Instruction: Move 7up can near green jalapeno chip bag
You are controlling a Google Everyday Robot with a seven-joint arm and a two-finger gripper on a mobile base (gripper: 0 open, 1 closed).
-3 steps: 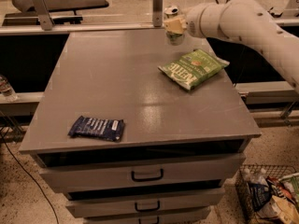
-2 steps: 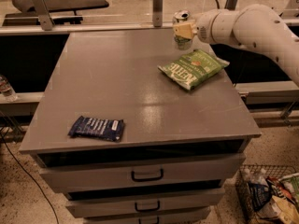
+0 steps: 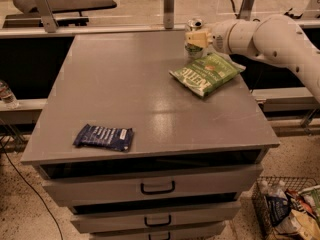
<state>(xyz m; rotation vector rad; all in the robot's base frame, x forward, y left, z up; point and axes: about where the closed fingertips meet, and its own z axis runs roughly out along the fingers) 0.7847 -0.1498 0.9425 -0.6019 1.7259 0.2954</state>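
Note:
The 7up can (image 3: 193, 49) is a small green and white can with a silver top. It stands upright at the far right of the grey table (image 3: 125, 84), just behind the green jalapeno chip bag (image 3: 207, 73). The bag lies flat with white "KETTLE" lettering. My gripper (image 3: 197, 37) comes in from the right on the white arm (image 3: 270, 34). Its pale fingers are shut on the can's upper part. The can's base is at or just above the tabletop, next to the bag's far edge.
A dark blue snack packet (image 3: 104, 137) lies near the table's front left. Drawers with handles (image 3: 157, 187) are below the tabletop. A wire basket with packets (image 3: 290, 209) stands on the floor at the lower right. Metal rails run behind the table.
My gripper has carried the can to the right and lower, from above the table's far end down to the chip bag's far side.

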